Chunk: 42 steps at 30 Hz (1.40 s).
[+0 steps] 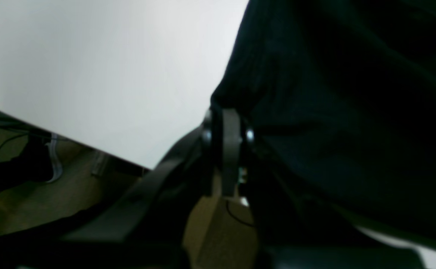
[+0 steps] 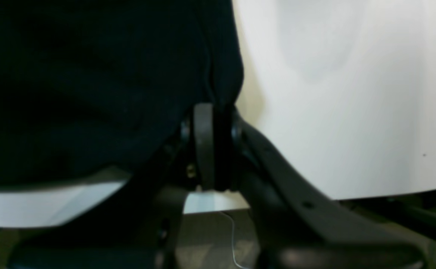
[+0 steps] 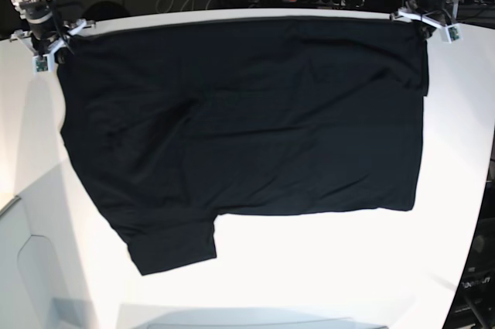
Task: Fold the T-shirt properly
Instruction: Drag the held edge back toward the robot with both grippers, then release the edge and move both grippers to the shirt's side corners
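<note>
The large plain black cloth T-shirt (image 3: 247, 120) lies flat on the white desk (image 3: 325, 267), long axis spanning both far corners; left pincer (image 1: 227, 123) and right pincer (image 2: 212, 119) each clamp one.

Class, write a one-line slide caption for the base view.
Both grippers, left and right, pinch the black T-shirt's far corners, spread across the white table.

T-shirt (image 3: 247, 120): plain black, spread flat on white table, one sleeve at near-left corner.
</note>
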### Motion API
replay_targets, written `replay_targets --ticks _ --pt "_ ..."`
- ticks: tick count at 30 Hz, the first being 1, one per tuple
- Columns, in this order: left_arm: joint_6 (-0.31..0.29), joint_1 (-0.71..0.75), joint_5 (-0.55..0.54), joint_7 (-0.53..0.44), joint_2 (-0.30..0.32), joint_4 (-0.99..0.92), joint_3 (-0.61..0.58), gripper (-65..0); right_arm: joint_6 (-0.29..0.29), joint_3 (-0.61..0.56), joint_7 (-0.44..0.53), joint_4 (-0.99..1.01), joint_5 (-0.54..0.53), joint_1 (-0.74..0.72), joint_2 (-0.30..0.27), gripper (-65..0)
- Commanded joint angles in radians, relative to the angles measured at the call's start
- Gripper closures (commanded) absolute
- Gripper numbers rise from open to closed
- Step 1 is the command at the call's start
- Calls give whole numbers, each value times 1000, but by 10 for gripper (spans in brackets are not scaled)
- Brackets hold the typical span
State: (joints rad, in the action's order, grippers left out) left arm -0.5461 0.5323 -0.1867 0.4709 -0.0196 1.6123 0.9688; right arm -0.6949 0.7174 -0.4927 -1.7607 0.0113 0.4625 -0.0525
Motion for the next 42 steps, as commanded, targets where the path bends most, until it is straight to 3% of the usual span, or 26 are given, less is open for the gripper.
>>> replay_targets --ticks 1,3,9,12,15,19,21,27,33,38,42 --pt "1 15 10 13 7 12 2 -1 -3 6 19 -15 -10 -1 -11 0" --pt "1 15 8 13 8 12 5 -4 -3 6 19 -15 -10 -3 -13 -2" --pt "-1 16 6 15 7 13 9 -32 -3 6 22 -20 -10 5 -13 -147" --pt "-4 41 0 47 16 29 3 -131 -3 8 24 -21 -12 5 -13 -207" --pt "-56 39 0 85 19 79 11 -262 -3 31 24 -29 -17 -3 -11 -240" --pt "-82 39 0 88 0 162 11 -419 -3 46 25 -57 -17 -26 21 -248" --pt "-82 38 0 87 -9 187 12 -457 -3 77 24 -75 -17 -40 41 -248" --pt "-84 10 0 87 -10 217 31 -463 -3 117 21 -109 -17 -90 73 -249" --pt "-88 -143 10 90 -3 214 143 -465 -3 107 16 -110 -12 -192 73 -257" --pt "-82 -245 11 90 37 208 152 -466 -3 17 15 -101 -1 -285 55 -312" --pt "-81 -332 11 90 51 191 151 -466 -3 -78 -42 -57 117 -422 50 -332"
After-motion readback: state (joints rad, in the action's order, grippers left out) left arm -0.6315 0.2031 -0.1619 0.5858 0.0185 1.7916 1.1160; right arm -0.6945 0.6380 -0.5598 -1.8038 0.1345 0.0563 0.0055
